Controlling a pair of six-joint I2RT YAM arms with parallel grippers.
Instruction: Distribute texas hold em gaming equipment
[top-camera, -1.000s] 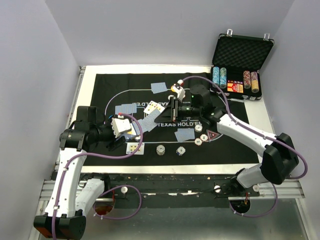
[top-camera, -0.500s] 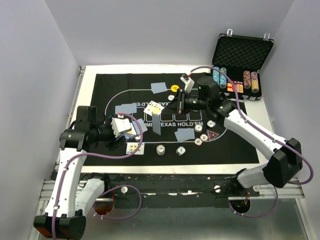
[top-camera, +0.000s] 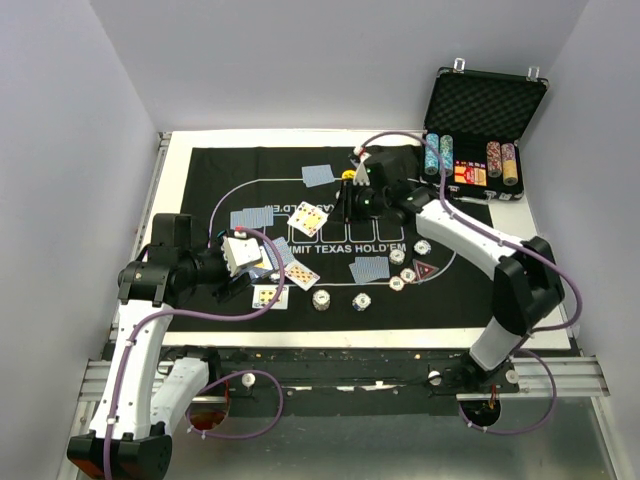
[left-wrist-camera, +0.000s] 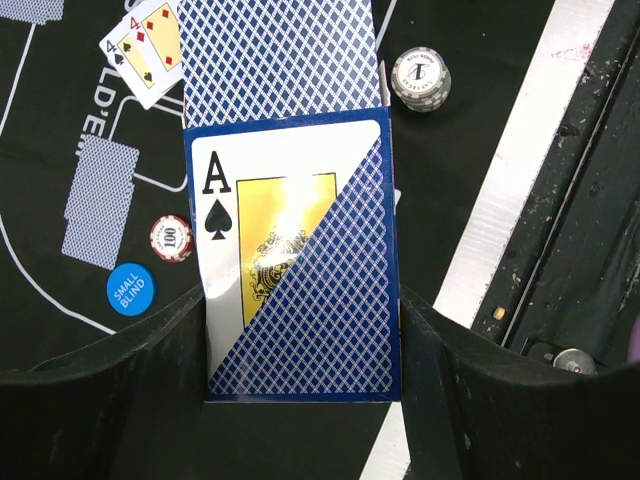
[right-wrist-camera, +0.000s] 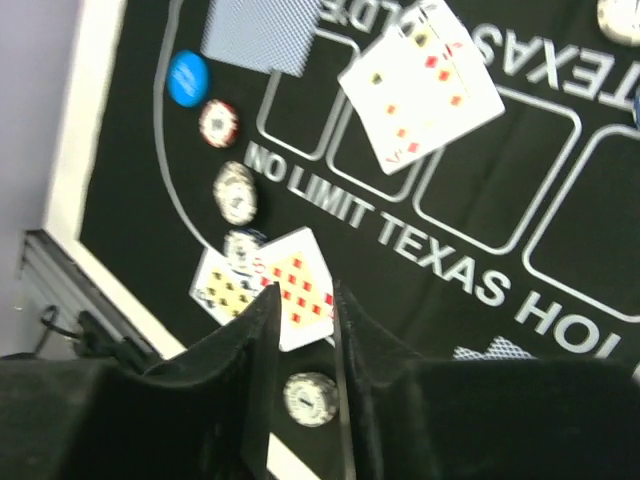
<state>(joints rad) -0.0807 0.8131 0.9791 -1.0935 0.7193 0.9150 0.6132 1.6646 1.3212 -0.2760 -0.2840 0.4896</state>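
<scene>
My left gripper (top-camera: 243, 255) (left-wrist-camera: 300, 335) is shut on the blue deck box (left-wrist-camera: 295, 260) with an ace of spades printed on it. Blue-backed cards (left-wrist-camera: 280, 50) stick out of its top. My right gripper (top-camera: 350, 205) (right-wrist-camera: 305, 295) hovers above the mat's middle, its jaws a narrow gap apart with nothing between them. Under it a red-pipped card (right-wrist-camera: 298, 300) (top-camera: 300, 277) lies face up beside another face-up card (right-wrist-camera: 225, 290). A face-up pair (top-camera: 310, 217) lies further back. Chip stacks (top-camera: 321, 300) (top-camera: 361, 300) stand near the front.
The black felt mat (top-camera: 450, 290) covers the table. An open black case (top-camera: 485, 110) with chip rows stands at the back right. Blue-backed cards (top-camera: 318, 176) (top-camera: 368, 268) (top-camera: 252, 217), a yellow button (top-camera: 347, 176) and a blue small-blind disc (left-wrist-camera: 131, 288) lie on the mat.
The card that hung from my right gripper now lies face up on the mat near the front. The right arm has pulled back toward the far side. My left arm has not moved.
</scene>
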